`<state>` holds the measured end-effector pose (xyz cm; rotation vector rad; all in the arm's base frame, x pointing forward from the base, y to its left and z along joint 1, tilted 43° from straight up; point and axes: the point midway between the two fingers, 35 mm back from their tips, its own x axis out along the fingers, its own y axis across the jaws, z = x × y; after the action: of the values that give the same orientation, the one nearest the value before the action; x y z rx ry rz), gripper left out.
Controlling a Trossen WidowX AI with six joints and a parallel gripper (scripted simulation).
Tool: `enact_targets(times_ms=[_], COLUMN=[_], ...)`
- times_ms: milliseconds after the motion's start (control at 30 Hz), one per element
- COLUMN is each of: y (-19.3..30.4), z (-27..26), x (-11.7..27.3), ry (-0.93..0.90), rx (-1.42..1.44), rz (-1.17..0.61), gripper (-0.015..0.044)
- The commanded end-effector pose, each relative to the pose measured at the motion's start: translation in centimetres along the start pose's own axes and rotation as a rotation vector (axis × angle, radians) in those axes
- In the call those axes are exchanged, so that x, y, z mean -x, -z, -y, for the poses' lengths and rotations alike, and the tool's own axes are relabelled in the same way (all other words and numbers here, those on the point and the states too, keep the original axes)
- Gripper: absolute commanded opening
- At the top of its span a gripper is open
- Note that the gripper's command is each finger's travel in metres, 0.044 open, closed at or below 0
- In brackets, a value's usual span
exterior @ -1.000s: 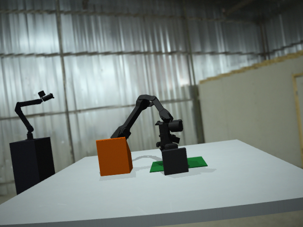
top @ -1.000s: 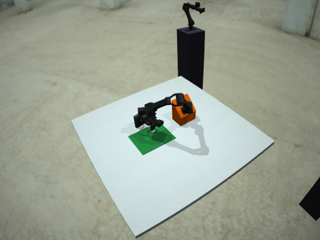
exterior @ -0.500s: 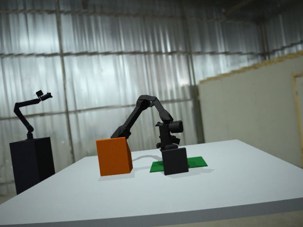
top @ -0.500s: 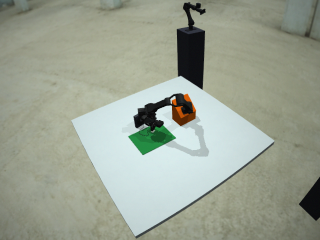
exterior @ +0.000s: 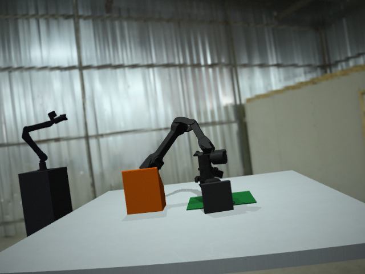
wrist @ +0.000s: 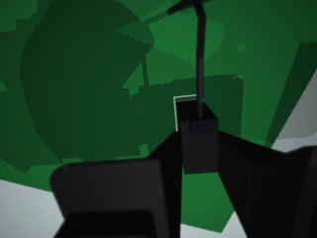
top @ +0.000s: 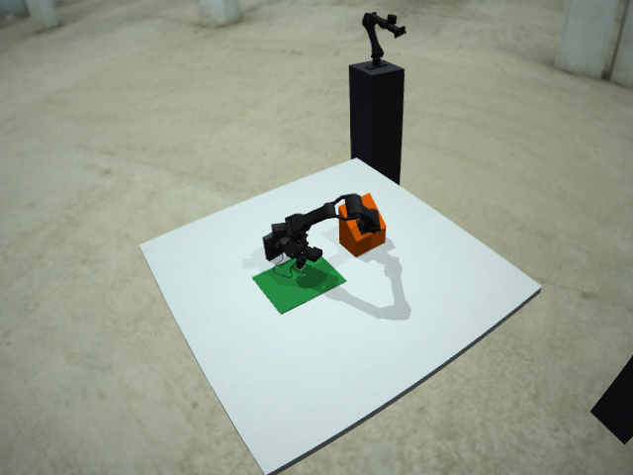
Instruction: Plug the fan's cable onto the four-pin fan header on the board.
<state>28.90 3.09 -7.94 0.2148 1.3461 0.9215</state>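
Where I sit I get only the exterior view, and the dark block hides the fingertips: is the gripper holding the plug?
Observer: Yes. In the wrist view the gripper is shut on the dark plug.
Operator: Is it at the header?
Observer: A corner of the header's white outline shows right beside the plug. I cannot tell whether the plug is seated.
Operator: Where on the board?
Observer: The top view puts the gripper near the green board's edge beside the dark block.
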Motion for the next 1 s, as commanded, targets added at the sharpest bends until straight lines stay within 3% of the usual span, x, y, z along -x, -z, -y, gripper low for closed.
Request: enact_targets(times_ms=[0,333,433,600,767,967], y=[0.0,0.0,0.0,0.0,0.5,5.6], z=[0.0,0.0,0.0,0.1,-0.5,-5.4], x=[-0.4,-0.1,0.2,5.5,5.6,5.9], ry=[0.0,0.0,0.001,0.003,0.003,0.001], rx=[-0.002,0.0,0.0,-0.002,-0.002,-0.006], rz=[-0.002,0.0,0.0,-0.003,-0.003,-0.006], gripper=[0.0,0.026,0.026,0.026,0.026,0.026])
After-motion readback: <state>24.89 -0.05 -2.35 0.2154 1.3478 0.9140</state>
